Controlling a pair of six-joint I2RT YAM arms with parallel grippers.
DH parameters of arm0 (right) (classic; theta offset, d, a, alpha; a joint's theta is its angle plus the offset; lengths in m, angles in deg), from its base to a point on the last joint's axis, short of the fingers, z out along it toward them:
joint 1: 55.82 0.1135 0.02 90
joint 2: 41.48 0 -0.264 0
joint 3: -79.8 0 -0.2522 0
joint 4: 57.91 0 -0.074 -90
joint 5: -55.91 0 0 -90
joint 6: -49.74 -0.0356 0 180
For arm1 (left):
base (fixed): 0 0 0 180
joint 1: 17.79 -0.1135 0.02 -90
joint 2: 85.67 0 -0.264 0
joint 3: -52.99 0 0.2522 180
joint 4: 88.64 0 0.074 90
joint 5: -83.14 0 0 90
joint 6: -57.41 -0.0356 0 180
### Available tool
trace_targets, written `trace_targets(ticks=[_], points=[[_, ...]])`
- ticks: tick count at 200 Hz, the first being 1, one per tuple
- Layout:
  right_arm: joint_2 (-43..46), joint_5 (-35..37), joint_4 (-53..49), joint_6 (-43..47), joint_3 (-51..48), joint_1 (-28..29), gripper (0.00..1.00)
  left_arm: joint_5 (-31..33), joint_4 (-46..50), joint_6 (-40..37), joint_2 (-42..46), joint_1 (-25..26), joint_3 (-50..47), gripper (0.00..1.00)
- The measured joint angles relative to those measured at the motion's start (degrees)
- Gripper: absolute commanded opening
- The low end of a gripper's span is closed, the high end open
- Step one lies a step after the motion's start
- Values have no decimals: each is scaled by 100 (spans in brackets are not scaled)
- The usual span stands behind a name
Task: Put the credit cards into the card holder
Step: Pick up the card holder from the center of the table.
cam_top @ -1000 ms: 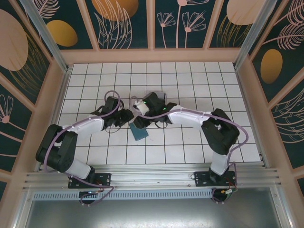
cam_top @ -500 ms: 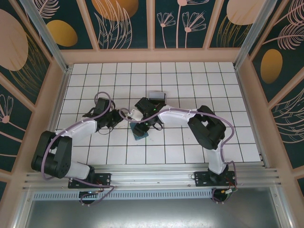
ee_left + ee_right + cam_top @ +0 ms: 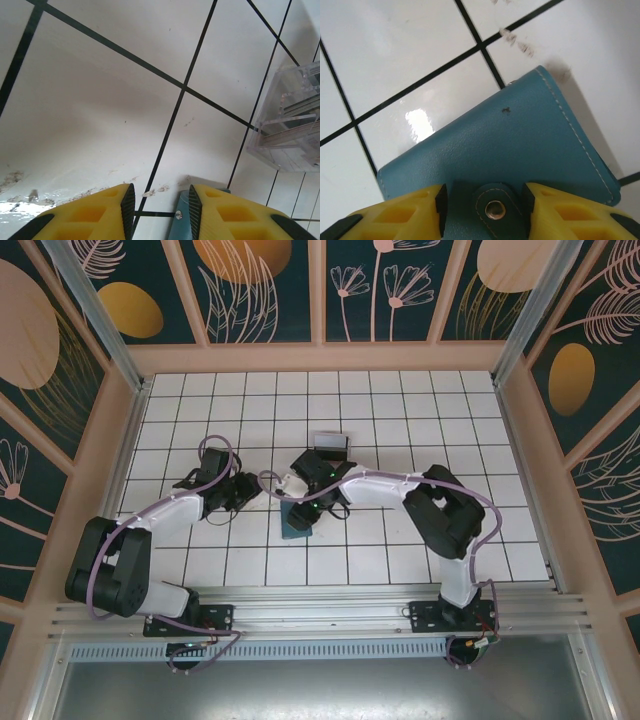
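The card holder (image 3: 294,523) lies flat and folded shut on the white tiled worktop (image 3: 400,410), a little left of the middle. It sits nearer than a clear plastic box (image 3: 331,444), which stands a tile or so farther back.

The right claw (image 3: 482,206) is down over the holder's edge. Its yellow jaws stand partly apart, 1 on each side of the snap tab (image 3: 493,197), and the metal stud sits between them. I cannot tell whether the pads actually pinch the tab or only flank it.

The left claw (image 3: 160,202) sits low over the tiles just left of the holder, with a teal corner showing beside its right finger. Its jaws have a narrow gap and hold nothing.

The box holds thin flat pieces stacked on edge. They may be the credit cards, but I cannot tell.

Judging by the fastened tab, the step in hand looks like opening the holder, so the task is at an early stage with no card loaded. The next move likely calls for the right claw to close firmly on the tab and peel it up and away so the snap pops. The left claw would press on the holder's body so it does not lift or slide. The leather is slick and thin, so a shallow grip could slip off the tab.
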Motion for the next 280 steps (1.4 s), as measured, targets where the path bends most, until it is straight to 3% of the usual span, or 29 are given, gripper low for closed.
trace_targets(ticks=[34, 98, 134, 155, 186, 229, 280], points=[[216, -74, -9, -302, -227, 28, 53, -72, -129, 2, 0, 0, 0, 38], [223, 308, -28, -317, -256, 114, 49, -262, -289, 2, -11, 0, 0, 38], [306, 828, 28, -341, -387, 214, 37, -306, -455, 7, -11, 0, -48, 38], [328, 1069, 149, -411, -457, 269, 22, -358, -514, 7, -33, 0, -68, 38], [413, 1189, 391, -535, -608, 295, 13, -496, -555, 4, -234, 0, -15, 38], [555, 1182, 647, -848, -769, 203, 15, -610, -601, 4, -411, 107, 225, 38], [1429, 870, 1427, -1690, -1209, -522, 16, -715, -649, 4, -544, 378, 437, 38]])
